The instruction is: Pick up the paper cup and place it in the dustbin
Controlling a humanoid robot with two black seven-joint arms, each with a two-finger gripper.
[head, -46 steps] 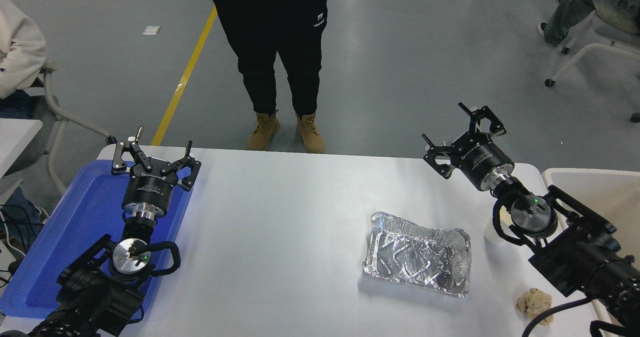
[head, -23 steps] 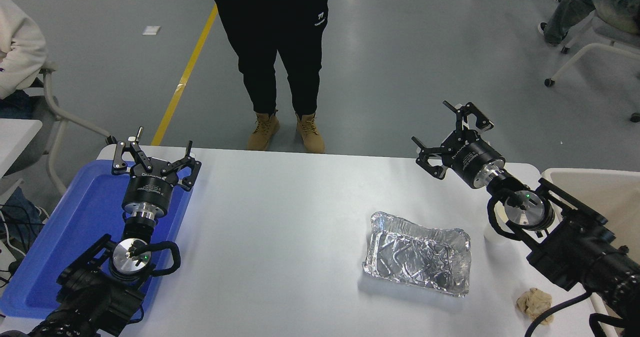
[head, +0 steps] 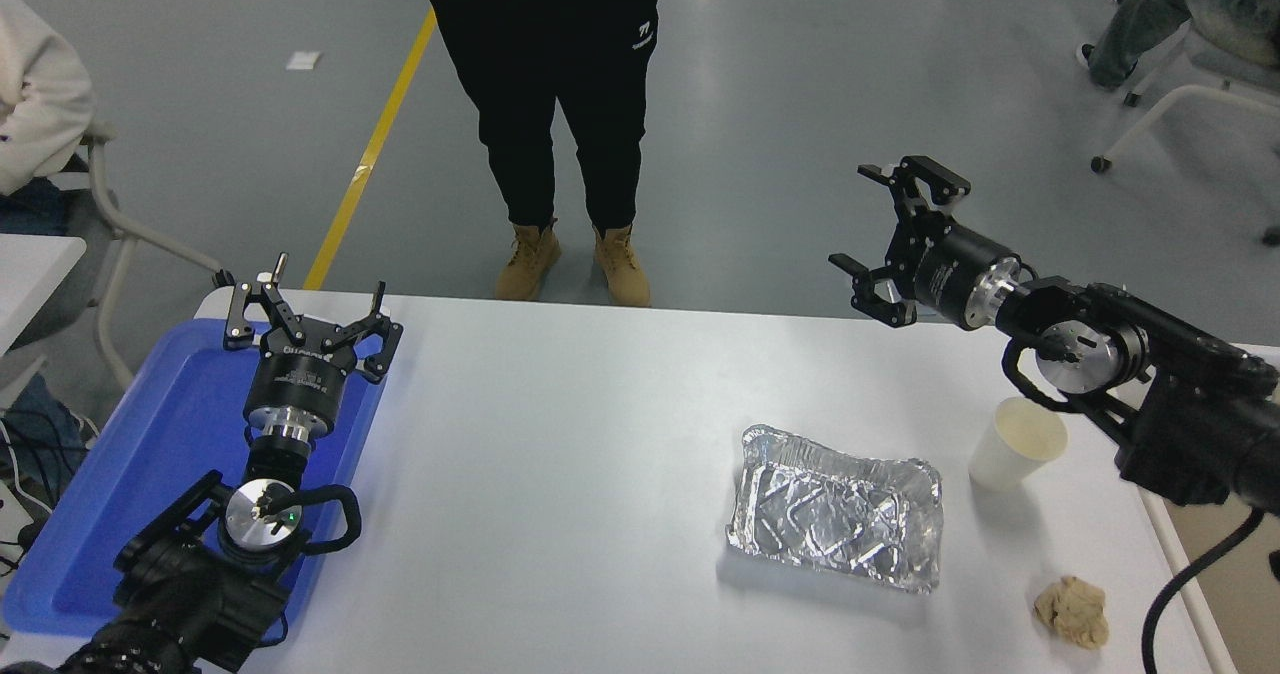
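Observation:
The white paper cup stands upright on the table near its right side, open end up, cream inside showing. My right gripper is open and empty, raised over the table's far edge, above and to the left of the cup and well apart from it. The right arm's wrist hangs just above and behind the cup. The cream-beige dustbin shows only as a strip at the right edge, mostly hidden behind the right arm. My left gripper is open and empty, parked over the blue tray at the lower left.
A crinkled silver foil tray lies left of the cup. A crumpled tan paper wad lies near the front right. A flat blue tray sits at the left. A person stands at the far side; others sit at both top corners.
My right arm has swung up and to the right, and its gripper has turned toward the left. The cup, hidden behind the wrist before, now shows fully. The left arm has not moved.

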